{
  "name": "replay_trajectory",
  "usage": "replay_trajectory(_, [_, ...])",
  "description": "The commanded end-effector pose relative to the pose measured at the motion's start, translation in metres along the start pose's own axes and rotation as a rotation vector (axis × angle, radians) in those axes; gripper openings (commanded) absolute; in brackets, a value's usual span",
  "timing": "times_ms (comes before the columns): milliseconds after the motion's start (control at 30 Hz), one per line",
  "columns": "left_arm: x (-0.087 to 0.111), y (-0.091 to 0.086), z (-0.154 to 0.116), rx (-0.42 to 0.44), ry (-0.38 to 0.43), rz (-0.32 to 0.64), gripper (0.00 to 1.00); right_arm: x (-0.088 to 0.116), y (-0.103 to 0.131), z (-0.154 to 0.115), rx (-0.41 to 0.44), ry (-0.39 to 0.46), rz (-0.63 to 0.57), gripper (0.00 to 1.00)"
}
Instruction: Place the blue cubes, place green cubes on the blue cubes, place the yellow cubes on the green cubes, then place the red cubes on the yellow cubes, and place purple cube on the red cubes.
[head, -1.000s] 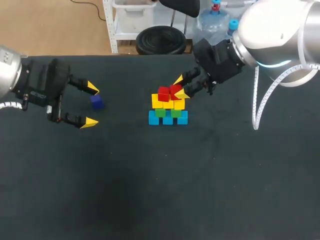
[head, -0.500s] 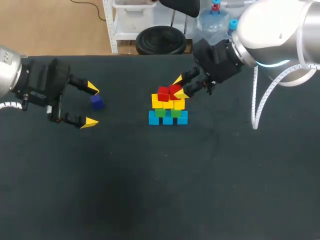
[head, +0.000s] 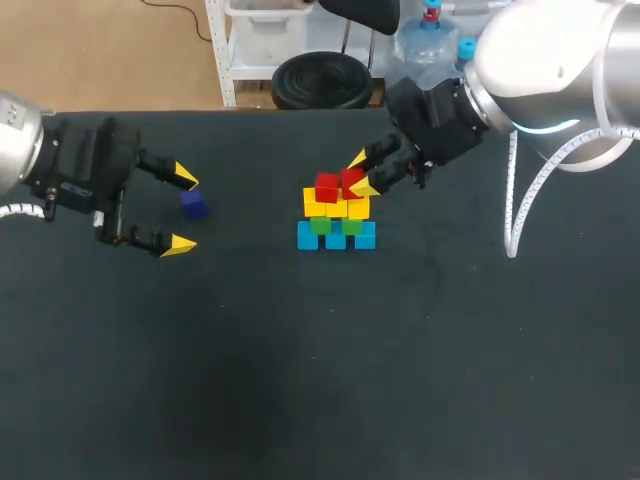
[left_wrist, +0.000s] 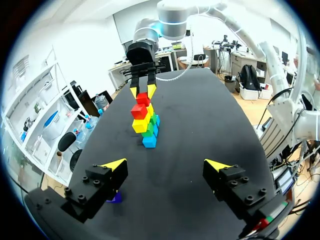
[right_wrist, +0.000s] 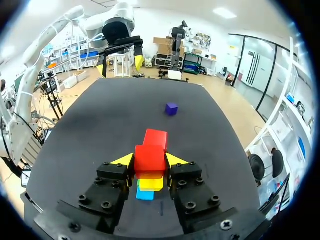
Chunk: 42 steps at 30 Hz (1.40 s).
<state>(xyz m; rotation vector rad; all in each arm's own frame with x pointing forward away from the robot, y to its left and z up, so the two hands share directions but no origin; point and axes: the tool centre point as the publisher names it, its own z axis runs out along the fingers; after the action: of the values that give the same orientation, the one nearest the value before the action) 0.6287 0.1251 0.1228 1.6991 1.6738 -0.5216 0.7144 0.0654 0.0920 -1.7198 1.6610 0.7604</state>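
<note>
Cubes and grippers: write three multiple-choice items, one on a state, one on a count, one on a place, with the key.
1. The right gripper is: A) open B) shut on a red cube C) shut, empty
2. How many red cubes show? A) two B) one C) four
3. The purple cube is: A) on a red cube B) in the right gripper C) on the table by the left gripper
Key: B, both fingers press the cube's sides; A, two sit side by side; C, it lies by that gripper's open fingers.

Cubes — 3 blue (head: 336, 238), 2 green (head: 320, 226), 2 red (head: 327, 187), 1 purple (head: 194, 205) (yellow (head: 335, 209) count unclear).
</note>
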Motion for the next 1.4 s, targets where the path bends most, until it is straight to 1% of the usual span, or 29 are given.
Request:
replay_trajectory(33, [0.0016, -0.0008, -0.0003, -0.003, -0.006, 0.004, 1.00, 0.0017, 0.0000, -0.0005, 0.001, -0.001, 0.002, 0.00])
replay_trajectory(1400, [0.0016, -0.0008, -0.0003, -0.003, -0.006, 0.004, 1.00, 0.0008, -0.0009, 0.0058, -0.004, -0.006, 0.012, 0.00])
